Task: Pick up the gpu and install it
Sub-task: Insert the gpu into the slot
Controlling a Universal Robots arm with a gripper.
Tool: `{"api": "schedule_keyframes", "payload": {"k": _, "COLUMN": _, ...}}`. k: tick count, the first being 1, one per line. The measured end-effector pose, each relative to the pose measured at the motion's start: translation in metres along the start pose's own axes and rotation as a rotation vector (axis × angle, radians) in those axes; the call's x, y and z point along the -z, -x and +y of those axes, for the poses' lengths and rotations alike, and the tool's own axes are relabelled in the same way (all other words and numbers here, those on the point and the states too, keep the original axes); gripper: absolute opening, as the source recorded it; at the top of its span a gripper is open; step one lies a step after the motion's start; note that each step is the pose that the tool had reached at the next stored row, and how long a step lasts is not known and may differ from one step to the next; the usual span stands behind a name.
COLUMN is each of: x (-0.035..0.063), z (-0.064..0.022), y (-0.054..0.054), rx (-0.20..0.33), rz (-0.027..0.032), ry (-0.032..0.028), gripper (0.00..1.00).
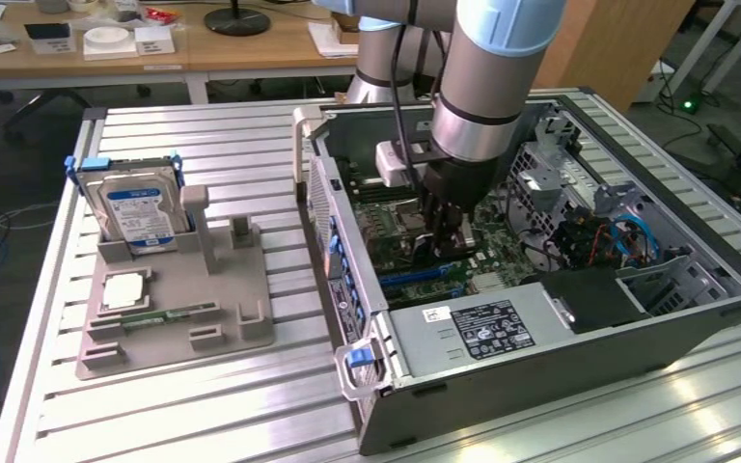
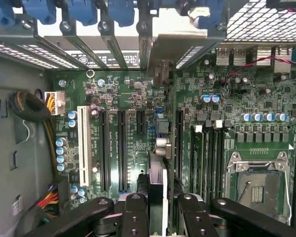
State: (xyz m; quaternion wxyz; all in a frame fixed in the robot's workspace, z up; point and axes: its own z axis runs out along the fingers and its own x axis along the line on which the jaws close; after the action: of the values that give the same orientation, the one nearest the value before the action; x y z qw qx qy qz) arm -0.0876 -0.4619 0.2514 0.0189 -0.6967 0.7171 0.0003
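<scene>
The arm (image 1: pixel 493 68) reaches straight down, its gripper (image 1: pixel 452 253) pointing downward with black fingers (image 2: pixel 134 217) closed on a thin card edge.

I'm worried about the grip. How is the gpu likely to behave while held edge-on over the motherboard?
The gpu looks like a thin rigid board seen edge-on, so it is probably stiff, not floppy. Pinched in the gripper, it might pivot if an end catches the motherboard.
</scene>
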Motion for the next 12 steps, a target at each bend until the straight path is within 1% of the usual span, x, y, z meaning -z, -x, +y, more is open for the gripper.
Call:
{"api": "schedule_keyframes", "payload": {"k": 5, "x": -0.0031, "z": 0.0039, "y": -0.0002, "rx": 0.0, "rz": 0.0, "ry": -0.0001, "gripper": 0.27}}
{"api": "schedule_keyframes", "payload": {"k": 12, "x": -0.0069, "z": 0.0066, "y": -0.0004, "rx": 0.0, "rz": 0.0, "ry": 0.0, "gripper": 0.27}}
